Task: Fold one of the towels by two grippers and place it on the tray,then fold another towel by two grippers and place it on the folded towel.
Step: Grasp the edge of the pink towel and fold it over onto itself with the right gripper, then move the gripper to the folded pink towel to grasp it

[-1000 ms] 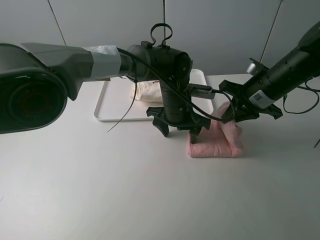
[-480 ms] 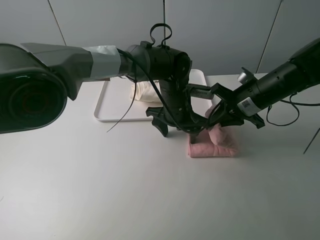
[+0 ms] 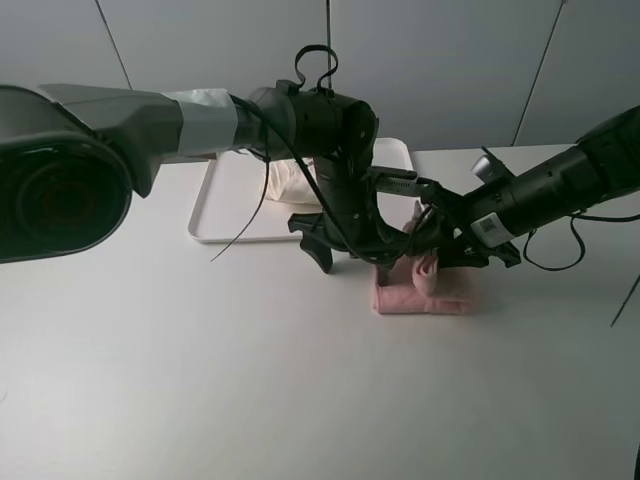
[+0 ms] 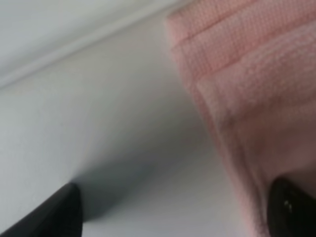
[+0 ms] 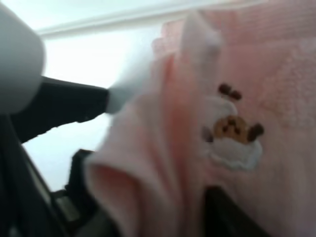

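Observation:
A pink towel (image 3: 425, 296) lies on the white table right of the tray. My right gripper (image 3: 447, 252) is shut on the towel's right edge and holds it lifted and bunched over the rest. The right wrist view shows the gathered pink fold (image 5: 148, 163) with a small bear patch (image 5: 232, 129). My left gripper (image 3: 352, 258) is open and low at the towel's left end. The left wrist view shows its two dark fingertips (image 4: 54, 212) wide apart, one of them at the towel's edge (image 4: 247, 89). A white tray (image 3: 215, 205) at the back holds a folded cream towel (image 3: 290, 182).
The left arm (image 3: 330, 130) with its cables stands in front of the tray's right half and hides part of it. A grey wall runs behind the table. The left arm's dark body (image 5: 59, 106) shows close beside the held fold in the right wrist view.
My right gripper has moved left and lower with the pink towel's edge, folding it over towards the left gripper. The left gripper has stayed nearly in place.

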### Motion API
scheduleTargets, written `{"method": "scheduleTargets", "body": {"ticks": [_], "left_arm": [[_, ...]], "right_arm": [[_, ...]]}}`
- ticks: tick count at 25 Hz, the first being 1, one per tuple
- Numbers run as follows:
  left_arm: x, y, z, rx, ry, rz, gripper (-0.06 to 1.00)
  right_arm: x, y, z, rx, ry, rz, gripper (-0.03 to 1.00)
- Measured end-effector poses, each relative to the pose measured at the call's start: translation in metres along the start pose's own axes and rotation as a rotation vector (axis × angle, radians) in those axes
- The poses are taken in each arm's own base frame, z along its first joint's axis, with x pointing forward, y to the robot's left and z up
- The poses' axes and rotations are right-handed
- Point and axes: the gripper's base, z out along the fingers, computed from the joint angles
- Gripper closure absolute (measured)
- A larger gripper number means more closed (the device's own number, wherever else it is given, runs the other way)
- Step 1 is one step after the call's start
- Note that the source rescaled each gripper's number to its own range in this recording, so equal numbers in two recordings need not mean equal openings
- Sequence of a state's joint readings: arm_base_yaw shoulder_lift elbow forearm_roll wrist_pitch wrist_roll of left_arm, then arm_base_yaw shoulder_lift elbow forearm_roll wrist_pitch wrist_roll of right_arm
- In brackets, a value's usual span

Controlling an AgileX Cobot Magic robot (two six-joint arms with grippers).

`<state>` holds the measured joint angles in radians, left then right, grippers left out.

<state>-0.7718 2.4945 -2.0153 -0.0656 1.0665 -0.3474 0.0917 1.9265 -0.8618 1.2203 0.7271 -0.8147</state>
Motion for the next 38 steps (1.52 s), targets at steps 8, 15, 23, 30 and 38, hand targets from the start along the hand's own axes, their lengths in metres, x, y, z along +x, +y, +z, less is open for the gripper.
{"method": "scheduleTargets", "body": {"ticks": [8,15,23,30,38], "left_arm": [[-0.003,-0.001,-0.011,-0.01,0.031,0.007,-0.03],[-0.017,0.004,-0.04,-0.001,-0.005,0.02,-0.03],[-0.043,0.03,-0.076,0.03,-0.138,-0.017,-0.03],[-0.049,0.046,-0.089,0.081,-0.155,-0.016,-0.03],[-0.051,0.052,-0.09,0.109,-0.153,0.028,-0.03]], "right_arm": [[0.0,-0.001,0.0,0.003,0.003,-0.038,0.35],[0.002,0.004,-0.001,-0.048,0.023,-0.024,0.34],[0.005,0.011,-0.001,-0.104,0.065,-0.026,0.34],[-0.005,0.016,-0.029,-0.103,-0.035,-0.052,0.34],[-0.017,-0.02,-0.059,0.016,-0.133,-0.005,0.34]]}}
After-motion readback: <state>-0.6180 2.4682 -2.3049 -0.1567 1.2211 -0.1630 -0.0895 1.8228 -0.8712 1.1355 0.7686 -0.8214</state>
